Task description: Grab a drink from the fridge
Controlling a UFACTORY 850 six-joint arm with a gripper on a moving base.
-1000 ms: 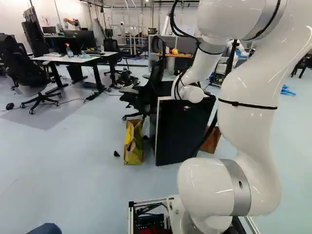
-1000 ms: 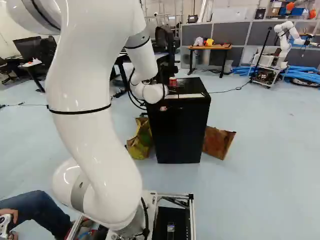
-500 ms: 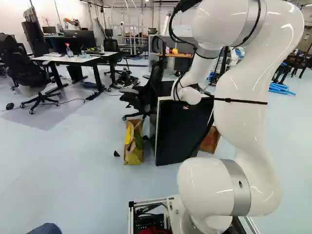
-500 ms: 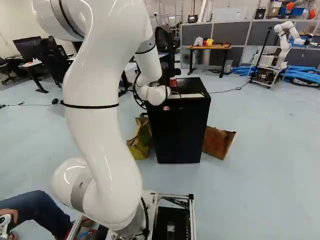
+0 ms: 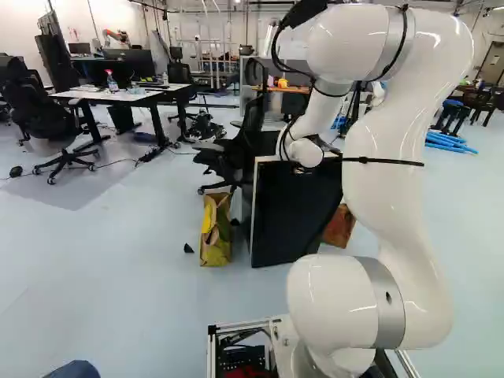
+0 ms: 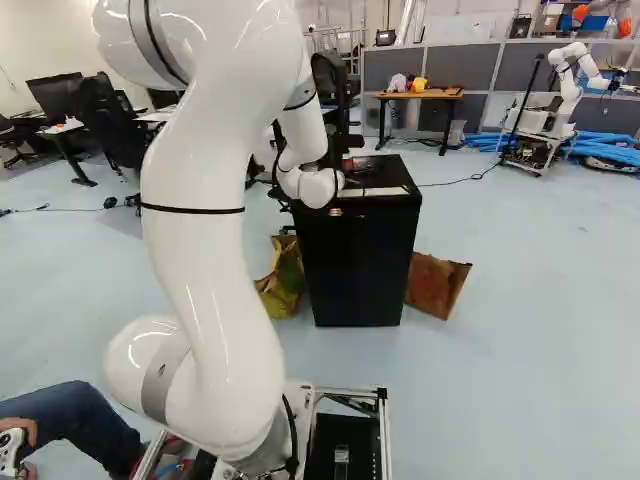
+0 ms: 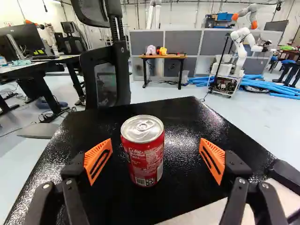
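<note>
The black fridge (image 6: 360, 260) stands ahead of the base, its door closed. On its black top (image 7: 187, 117) a red drink can (image 7: 144, 157) stands upright; in the right base view only a sliver of the can (image 6: 347, 163) shows beside the wrist. The gripper (image 5: 324, 145) is low over the fridge top, mostly hidden behind the white wrist in the left base view. In the wrist view the gripper (image 7: 155, 161) is open, its orange pads spread to either side of the can, with gaps on both sides. The can is nearer one pad than the other.
A pale flat strip (image 6: 375, 192) lies along the fridge top's near edge. Paper bags (image 5: 215, 230) (image 6: 436, 284) stand beside the fridge, and a black office chair (image 7: 108, 70) is close behind it. Another robot (image 6: 570, 85) stands far back. A seated person's leg (image 6: 75, 420) is beside the base.
The arm's upper links have swung left in the left base view and right in the right base view. The wrist has shifted slightly over the fridge top, covering more of the can. The base has not moved.
</note>
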